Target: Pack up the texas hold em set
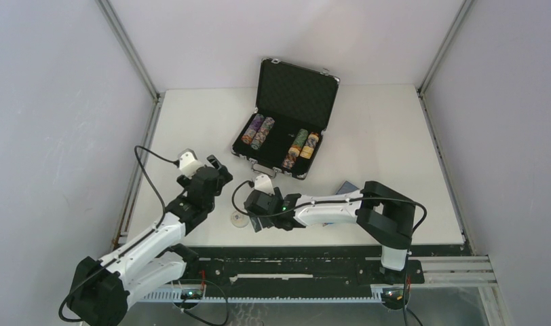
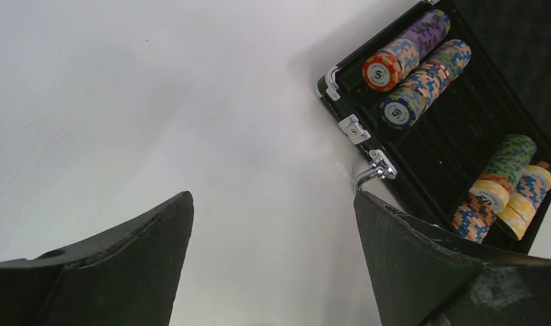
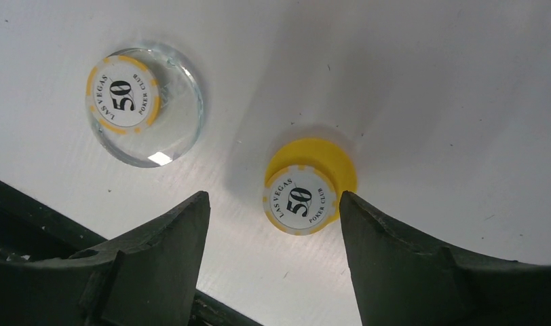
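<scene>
The black briefcase point(image 1: 296, 88) with silver edges lies open at the back middle of the table, with rolls of multicoloured poker chips point(image 1: 258, 131) in its tray. The left wrist view shows its tray point(image 2: 456, 136), silver handle point(image 2: 371, 170) and the chip rolls point(image 2: 405, 54). My left gripper point(image 2: 273, 195) hangs open over bare table, left of the handle. My right gripper point(image 3: 273, 195) is open near the front edge. A yellow token point(image 3: 310, 187) with a "50" chip face lies just beyond its tips, close to the right finger. A clear token point(image 3: 145, 105) lies to the left, apart. A card deck point(image 1: 345, 187) shows behind the right arm.
The table's dark front edge point(image 3: 28, 204) runs right behind my right gripper's fingers. In the top view the clear token point(image 1: 240, 219) lies between the two arms, my left gripper point(image 1: 217, 168) stands left of the case and my right gripper point(image 1: 254, 212) below it. White walls enclose the table.
</scene>
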Available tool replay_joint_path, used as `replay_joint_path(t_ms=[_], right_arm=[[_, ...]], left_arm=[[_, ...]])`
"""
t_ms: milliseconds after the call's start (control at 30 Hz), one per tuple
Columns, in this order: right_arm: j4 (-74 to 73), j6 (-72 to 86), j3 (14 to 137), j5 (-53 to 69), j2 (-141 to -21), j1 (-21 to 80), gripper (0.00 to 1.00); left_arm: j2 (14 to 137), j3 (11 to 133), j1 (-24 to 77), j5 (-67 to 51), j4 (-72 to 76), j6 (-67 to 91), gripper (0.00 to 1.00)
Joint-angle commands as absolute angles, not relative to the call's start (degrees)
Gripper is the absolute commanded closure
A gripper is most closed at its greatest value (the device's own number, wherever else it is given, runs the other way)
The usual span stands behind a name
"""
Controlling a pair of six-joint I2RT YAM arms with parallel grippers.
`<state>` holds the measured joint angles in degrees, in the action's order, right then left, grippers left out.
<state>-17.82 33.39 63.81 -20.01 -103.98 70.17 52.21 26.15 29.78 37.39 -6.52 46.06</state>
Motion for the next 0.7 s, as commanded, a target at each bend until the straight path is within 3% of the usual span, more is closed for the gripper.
replay_joint_path(t_ms=[0, 667], right_arm=[[-19.2, 34.8, 67.0, -21.3, -105.6, 70.4, 0.22], [-22.7, 36.2, 68.9, -23.2, -106.4, 71.5, 0.28]], left_arm=[[50.3, 26.4, 30.0, 39.0, -5.3, 45.0, 0.07], [51.7, 27.3, 30.0, 37.1, -6.4, 45.4, 0.07]])
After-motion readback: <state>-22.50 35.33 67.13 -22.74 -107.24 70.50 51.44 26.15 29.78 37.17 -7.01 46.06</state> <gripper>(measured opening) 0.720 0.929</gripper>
